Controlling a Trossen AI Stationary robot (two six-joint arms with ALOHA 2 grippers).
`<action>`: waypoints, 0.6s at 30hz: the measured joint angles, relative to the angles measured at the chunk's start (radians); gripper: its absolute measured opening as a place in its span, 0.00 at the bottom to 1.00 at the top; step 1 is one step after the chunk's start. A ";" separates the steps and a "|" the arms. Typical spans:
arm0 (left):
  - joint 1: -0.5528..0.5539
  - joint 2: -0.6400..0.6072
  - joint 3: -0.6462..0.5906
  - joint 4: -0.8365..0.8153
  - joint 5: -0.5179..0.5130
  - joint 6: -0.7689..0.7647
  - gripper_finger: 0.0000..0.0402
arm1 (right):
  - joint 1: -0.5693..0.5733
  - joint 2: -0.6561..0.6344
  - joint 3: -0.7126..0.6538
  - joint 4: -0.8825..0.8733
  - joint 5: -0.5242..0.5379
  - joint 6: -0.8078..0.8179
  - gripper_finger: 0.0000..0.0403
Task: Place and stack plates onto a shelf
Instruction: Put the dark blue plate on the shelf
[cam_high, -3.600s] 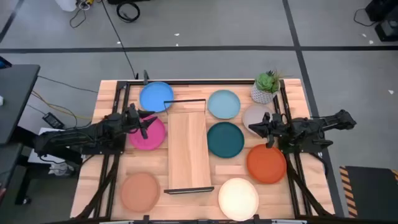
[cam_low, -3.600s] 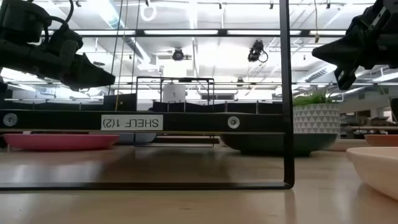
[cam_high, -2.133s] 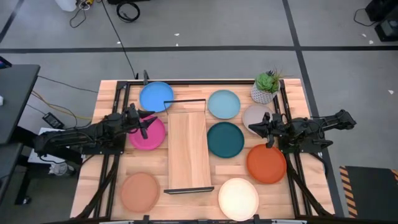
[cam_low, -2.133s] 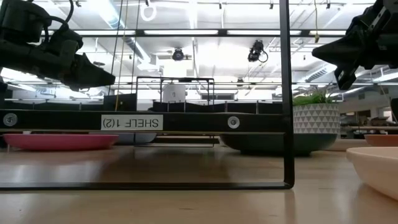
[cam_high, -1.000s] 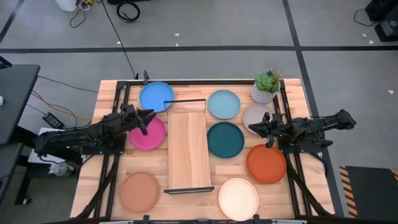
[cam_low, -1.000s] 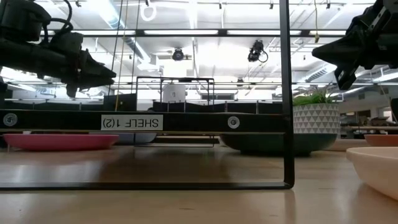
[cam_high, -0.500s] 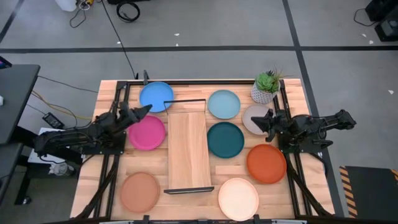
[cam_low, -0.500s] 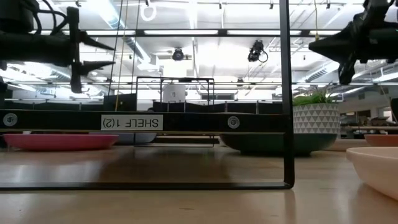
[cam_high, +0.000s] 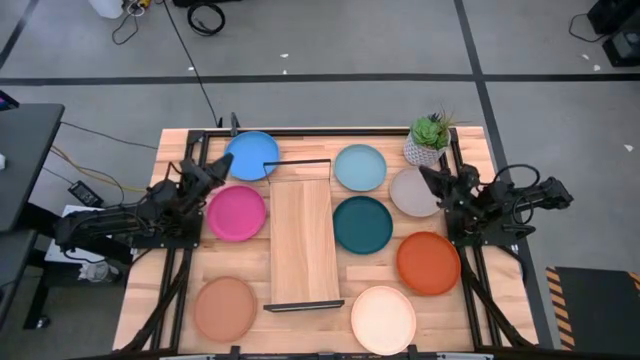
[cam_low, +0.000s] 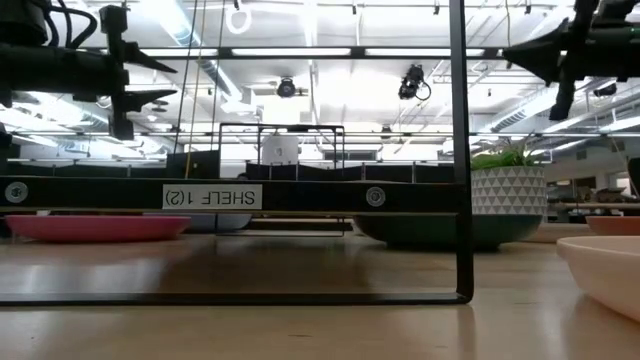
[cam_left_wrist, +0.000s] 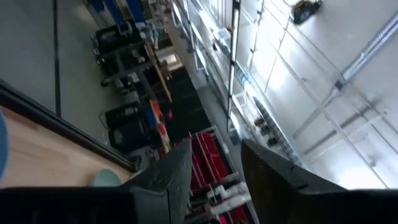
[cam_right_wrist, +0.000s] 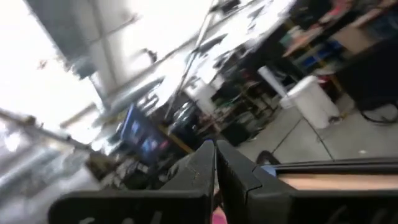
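Two dark robot arms reach in from opposite sides of the high view, each at mid-height of the frame. The left gripper (cam_high: 222, 167), left of centre, points up and right with its two fingers parted and nothing between them. The right gripper (cam_high: 428, 178), right of centre, points up and left, fingers pressed together and empty. In the low view both grippers hang at the top corners, roughly level.

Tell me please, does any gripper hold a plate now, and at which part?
Nothing is held. The left gripper is open and empty above the table's left side; the right gripper is shut on nothing, above the grey-beige plate.
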 joint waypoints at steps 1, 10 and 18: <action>0.000 0.000 0.000 0.001 -0.003 0.002 0.37 | -0.003 0.000 0.000 0.007 0.014 0.038 0.06; 0.000 0.000 0.006 0.217 0.057 0.145 0.37 | -0.024 0.000 0.003 0.004 0.048 0.267 0.06; 0.000 0.000 0.139 0.262 0.333 0.366 0.36 | -0.025 0.017 0.114 0.000 0.096 0.114 0.06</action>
